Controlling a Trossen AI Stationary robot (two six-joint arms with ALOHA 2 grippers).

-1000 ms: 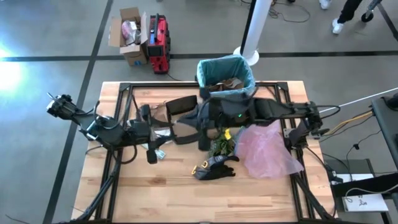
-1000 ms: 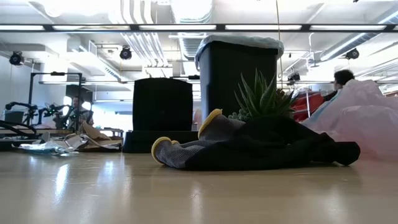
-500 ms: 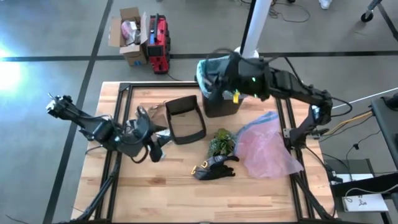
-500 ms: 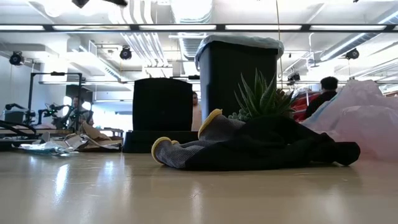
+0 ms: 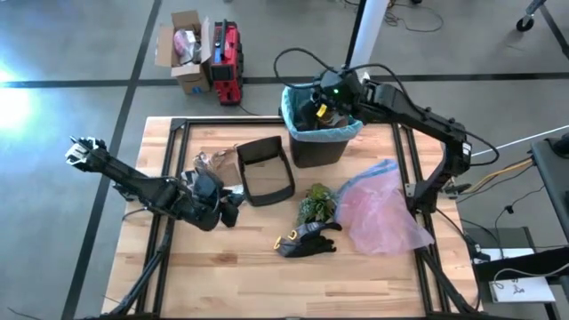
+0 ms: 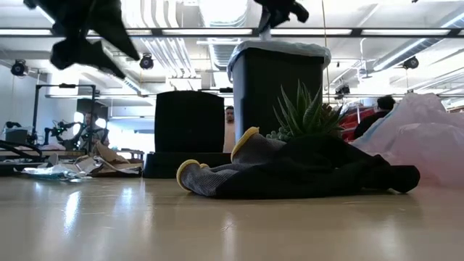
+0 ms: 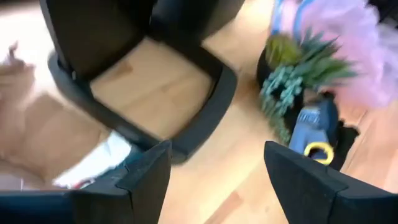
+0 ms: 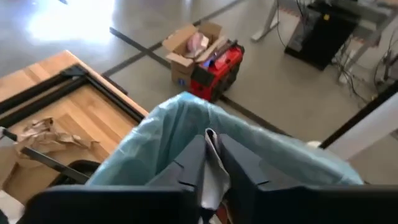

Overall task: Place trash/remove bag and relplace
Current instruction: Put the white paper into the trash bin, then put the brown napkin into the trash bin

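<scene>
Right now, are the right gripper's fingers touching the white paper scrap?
Touching. The right wrist view shows the white paper scrap between the right gripper fingers, which are opening, above the teal bag in the bin.

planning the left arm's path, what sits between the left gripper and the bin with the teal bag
In the high view, a black open frame with a raised flap lies between the left gripper and the bin with the teal bag.

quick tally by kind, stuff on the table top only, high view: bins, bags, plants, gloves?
Bins: 1, upright black bin with the teal-blue plastic liner
Loose bags: 1, pink translucent plastic bag
Plants: 1, green leafy plant tuft
Gloves: 1, black-and-yellow glove
Total: 4
</scene>
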